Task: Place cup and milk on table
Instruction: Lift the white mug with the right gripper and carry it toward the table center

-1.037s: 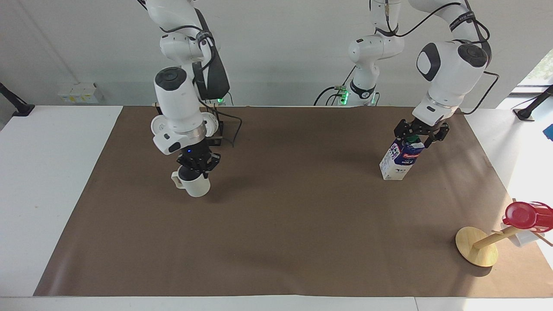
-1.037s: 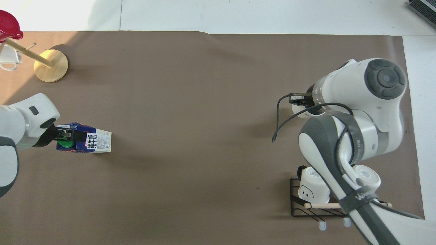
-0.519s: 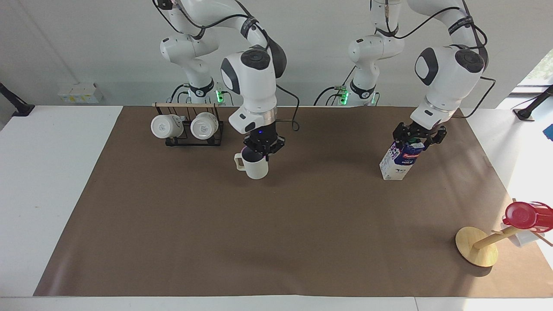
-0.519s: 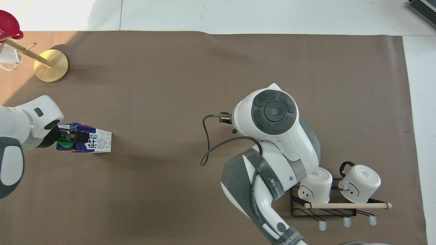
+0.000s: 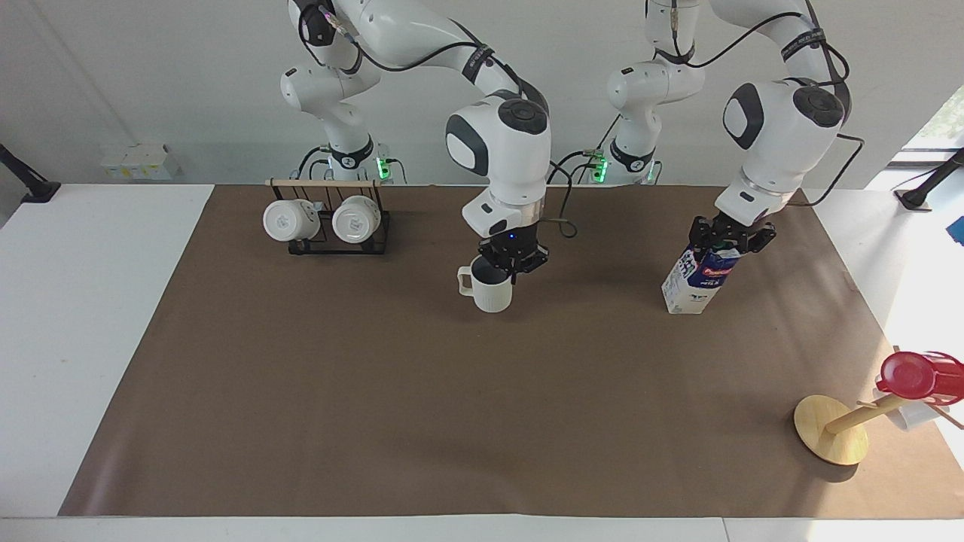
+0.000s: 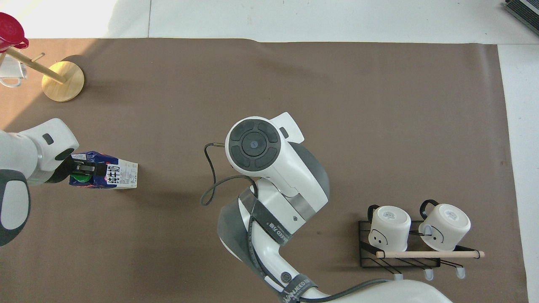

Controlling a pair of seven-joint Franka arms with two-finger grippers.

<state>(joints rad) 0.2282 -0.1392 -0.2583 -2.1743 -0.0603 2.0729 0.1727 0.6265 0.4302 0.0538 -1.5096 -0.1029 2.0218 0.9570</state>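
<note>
R gripper (image 5: pixel 514 269): fingers pinched on the cup (image 5: pixel 491 290) rim; we see the cup upright in the air above the brown sheet (image 5: pixel 452 391), mid-table, toward the right arm's end from the milk (image 5: pixel 700 280). L gripper (image 5: pixel 729 239): fingers narrowed around the milk's top; can't tell if it's gripped. Milk stands on the sheet; mug rack (image 5: pixel 330 220) lies toward the right arm's end from the milk.

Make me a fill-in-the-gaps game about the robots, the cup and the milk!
1. The right tool grips the cup by its ____.
2. The milk, under the left tool, has a ____ cap.
3. The black rack holds ____ white mugs.

Missing words: rim; green; two.
</note>
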